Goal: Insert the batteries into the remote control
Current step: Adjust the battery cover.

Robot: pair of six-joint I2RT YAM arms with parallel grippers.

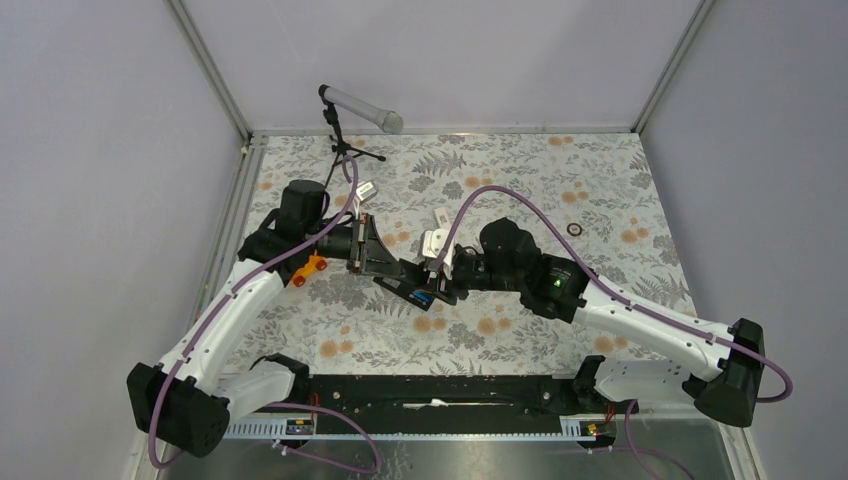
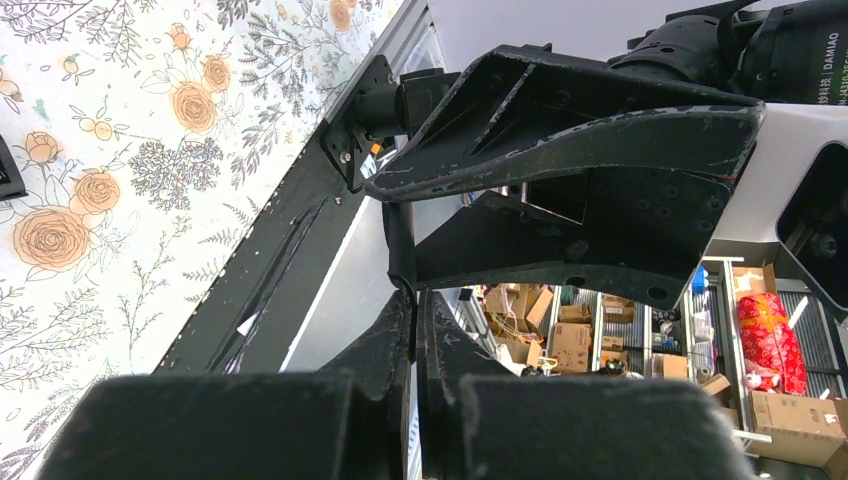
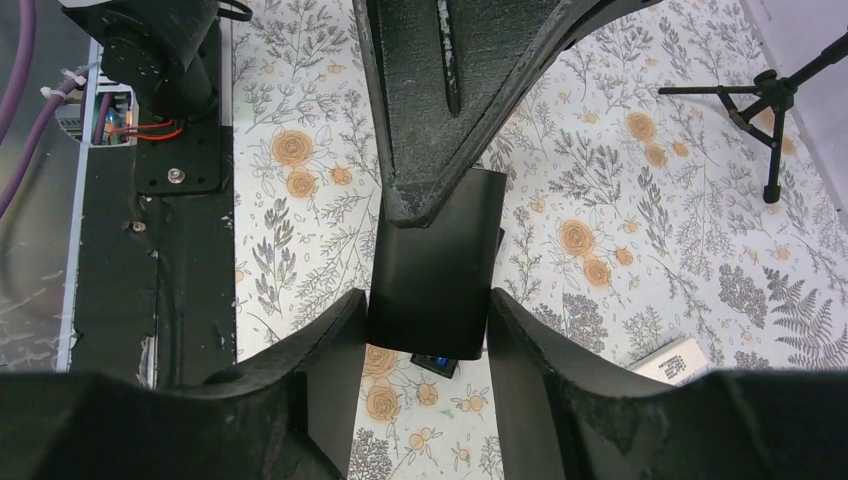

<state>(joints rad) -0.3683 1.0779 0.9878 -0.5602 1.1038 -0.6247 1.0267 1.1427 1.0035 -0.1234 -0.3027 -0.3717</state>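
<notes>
Remote's battery cover clamped by left end effector (image 2: 413,293); right end effector (image 3: 426,312) straddles it, grip unclear.

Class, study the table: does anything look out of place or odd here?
An orange toy car lies beside the left arm, unrelated to the job. A small dark ring lies alone far to the right.

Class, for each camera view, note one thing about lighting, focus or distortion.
Top external: even, soft light, faint shadows, floral tablecloth sharp. Left wrist: tilted view, own jaws at the bottom dark and blurred. Right wrist: near jaws soft and underlit; battery cover and cloth crisp.
</notes>
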